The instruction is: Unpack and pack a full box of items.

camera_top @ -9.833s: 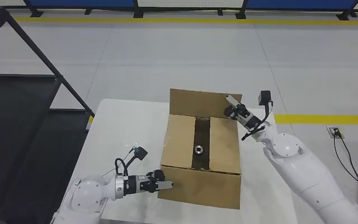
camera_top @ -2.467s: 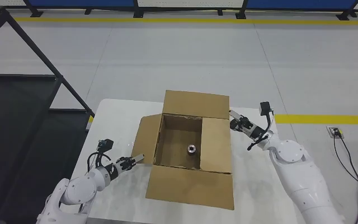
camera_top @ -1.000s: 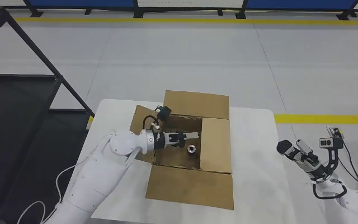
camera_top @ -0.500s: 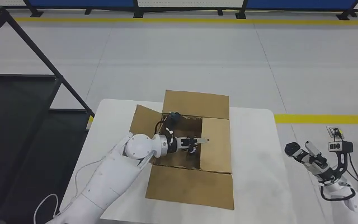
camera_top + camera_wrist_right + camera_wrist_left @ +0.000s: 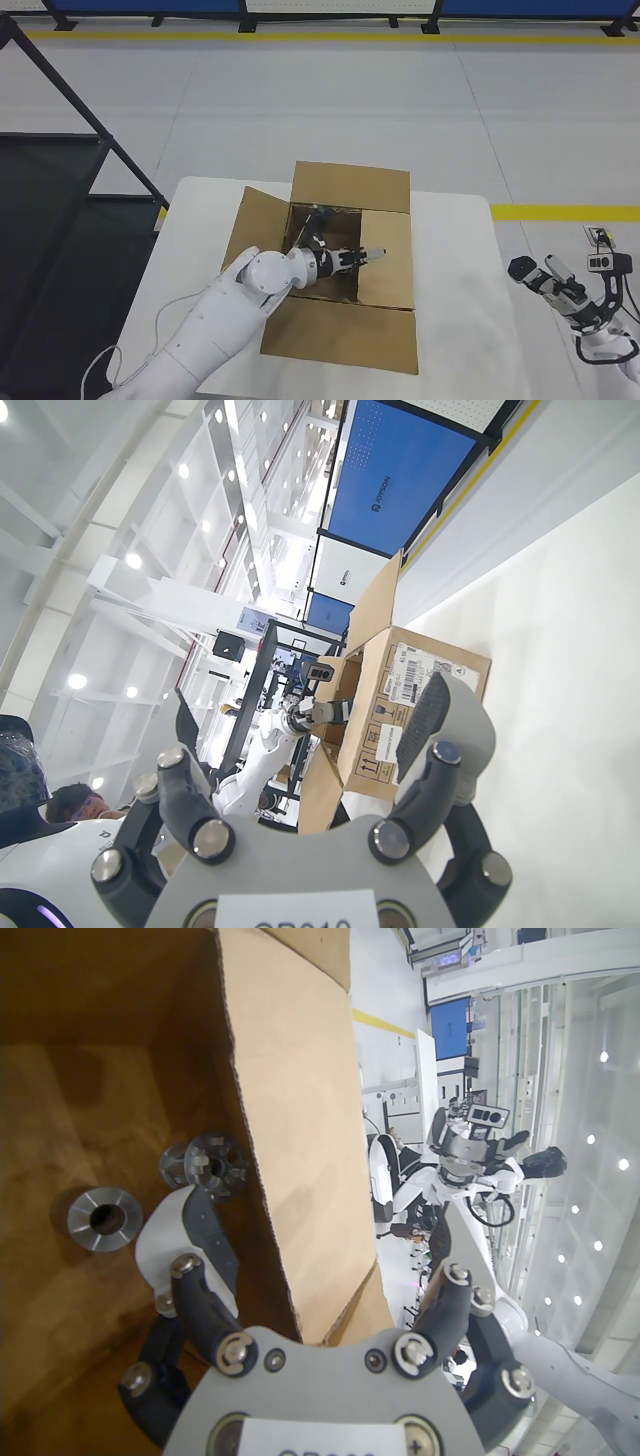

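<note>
From above, the cardboard box (image 5: 340,345) sits mid-table (image 5: 195,240), far flap folded outward, right flap (image 5: 388,275) folded in over the opening. My left pincer (image 5: 368,255) is at that flap's edge. My forearm and the flap cover most of the box floor. My right pincer (image 5: 548,272) hangs past the table's right edge, well apart from the box.

At my left wrist, the left pincer (image 5: 315,1238) is spread wide and grasps nothing. The right flap (image 5: 300,1128) stands between my fingers, and the outer one is in plain view. On the box floor lie a slotted metal ring (image 5: 104,1225) and a toothed metal hub (image 5: 212,1168), the hub near my inner fingertip; whether they touch, I cannot tell.

At my right wrist, the right pincer (image 5: 310,720) is released and empty. The box (image 5: 430,680) is far off, its labelled wall hiding the inside.
</note>
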Available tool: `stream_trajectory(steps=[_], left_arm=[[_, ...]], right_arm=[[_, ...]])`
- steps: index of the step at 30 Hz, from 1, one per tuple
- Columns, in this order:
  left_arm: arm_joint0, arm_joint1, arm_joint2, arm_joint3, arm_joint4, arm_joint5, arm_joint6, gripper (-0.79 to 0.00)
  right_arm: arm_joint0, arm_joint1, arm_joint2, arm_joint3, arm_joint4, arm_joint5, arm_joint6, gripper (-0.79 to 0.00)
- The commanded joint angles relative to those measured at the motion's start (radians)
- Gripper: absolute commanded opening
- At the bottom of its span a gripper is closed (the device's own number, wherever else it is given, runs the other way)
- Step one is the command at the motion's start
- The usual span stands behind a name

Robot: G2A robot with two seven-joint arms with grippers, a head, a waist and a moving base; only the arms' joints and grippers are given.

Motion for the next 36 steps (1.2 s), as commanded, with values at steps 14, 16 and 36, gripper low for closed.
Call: stream_trajectory(steps=[14,16,36], left_arm=[[0.0,-0.047,-0.019,-0.012,-0.039,-0.138,0.06,0.0],[0.01,-0.045,-0.034,-0.049,-0.021,-0.146,0.088,0.0],[-0.092,-0.213,0.143,0.134,-0.072,-0.236,0.189,0.0]], right_arm=[[-0.021,0.013,0.035,0.041,0.059,-0.013,0.028,0.0],[-0.015,0.015,0.034,0.048,0.063,-0.016,0.035,0.0],[-0.075,0.04,0.131,0.053,0.177,-0.023,0.1,0.0]])
